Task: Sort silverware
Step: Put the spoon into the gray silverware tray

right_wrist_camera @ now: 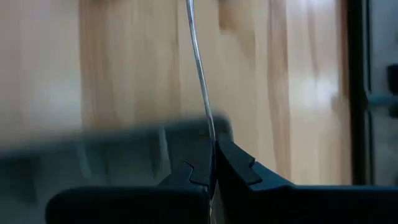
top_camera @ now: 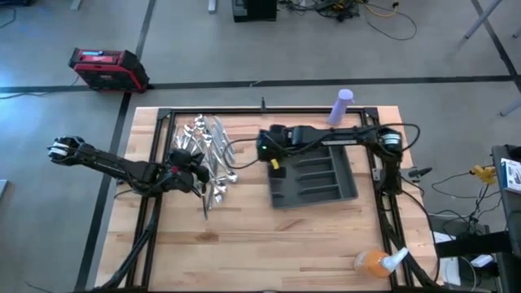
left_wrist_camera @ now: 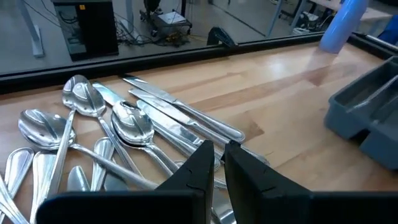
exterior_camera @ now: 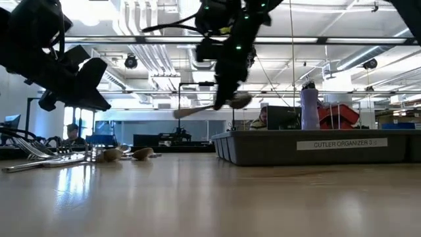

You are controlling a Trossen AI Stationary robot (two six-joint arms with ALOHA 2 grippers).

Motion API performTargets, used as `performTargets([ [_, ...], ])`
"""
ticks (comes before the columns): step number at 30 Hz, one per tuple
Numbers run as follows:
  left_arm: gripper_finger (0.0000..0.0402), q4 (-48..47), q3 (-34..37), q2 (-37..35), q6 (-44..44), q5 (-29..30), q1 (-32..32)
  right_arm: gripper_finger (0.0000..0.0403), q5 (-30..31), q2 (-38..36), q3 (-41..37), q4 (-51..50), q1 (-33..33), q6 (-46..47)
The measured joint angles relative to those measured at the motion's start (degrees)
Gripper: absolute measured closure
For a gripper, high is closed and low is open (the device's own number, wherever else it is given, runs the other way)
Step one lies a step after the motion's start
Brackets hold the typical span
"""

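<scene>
**Spoon held aloft by the right gripper beside the tray**

Silverware [top_camera: 205, 155] lies in a loose pile on the wooden table [top_camera: 269, 244], left of the dark grey cutlery organizer [top_camera: 313, 177]. The left wrist view shows spoons [left_wrist_camera: 130, 121], knives [left_wrist_camera: 180, 115] and fork handles heaped together, overlapping one another.

Right gripper [right_wrist_camera: 214, 163] hangs above the table near the organizer's left edge, its fingers pressed tight on a thin metal piece. In the low view that piece reads as a spoon [exterior_camera: 210, 107], held roughly level in the air with its bowl toward the tray, clear of the table surface.

Left gripper [left_wrist_camera: 216, 163] sits low over the near side of the pile, its fingers only a narrow gap apart with nothing between them.

A purple bottle [top_camera: 342, 106] stands at the table's far edge, and an orange spray bottle [top_camera: 376, 262] lies near the front right corner.
</scene>
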State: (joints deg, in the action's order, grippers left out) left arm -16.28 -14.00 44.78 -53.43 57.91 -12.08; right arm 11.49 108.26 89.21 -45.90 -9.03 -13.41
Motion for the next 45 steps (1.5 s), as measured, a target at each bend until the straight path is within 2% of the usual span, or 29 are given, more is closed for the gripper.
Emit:
performTargets([
  [5,0.0377,4.15,0.02,1.12,1.40,2.98,0.00,0.0402,1.33,-9.76,-15.01,8.15,-0.12,-1.31],
  [9,0.0377,8.40,0.07,2.53,5.67,3.69,0.09,0.0402,5.34,-16.22,-26.51,12.87,-0.57,-1.92],
  [12,0.0377,10.87,0.09,3.30,8.42,4.29,0.11,0.0402,6.75,-18.55,-32.73,16.70,-1.23,-3.56],
  [15,0.0377,14.61,0.08,4.36,12.53,7.29,0.15,0.0402,6.49,-18.65,-37.12,20.15,-1.68,-5.98],
  [19,0.0377,19.07,0.07,4.71,16.83,13.93,0.15,0.0402,6.65,-17.16,-39.61,22.35,-2.24,-7.02],
  [23,0.0377,19.92,0.03,3.88,18.91,15.76,0.17,0.0403,6.49,-16.19,-39.89,25.98,-2.68,-7.50],
  [29,0.0377,19.13,0.24,4.90,19.27,14.60,0.02,0.0403,4.59,-14.88,-39.96,30.77,-2.60,-8.45],
  [31,0.0377,17.82,0.40,5.12,19.04,12.56,-0.04,0.0403,4.59,-13.46,-39.87,32.03,-2.63,-7.68],
  [37,0.0377,17.87,0.63,5.94,18.70,10.32,-0.31,0.0403,5.92,-10.10,-39.48,32.37,-2.60,-6.02],
  [42,0.0377,18.40,0.63,6.02,18.42,10.38,-0.31,0.0401,6.46,-10.33,-38.93,31.90,-2.63,-5.70],
  [45,0.0377,18.19,0.66,5.87,18.44,10.25,-0.31,0.0384,6.06,-11.35,-37.87,31.05,-2.63,-6.40],
])
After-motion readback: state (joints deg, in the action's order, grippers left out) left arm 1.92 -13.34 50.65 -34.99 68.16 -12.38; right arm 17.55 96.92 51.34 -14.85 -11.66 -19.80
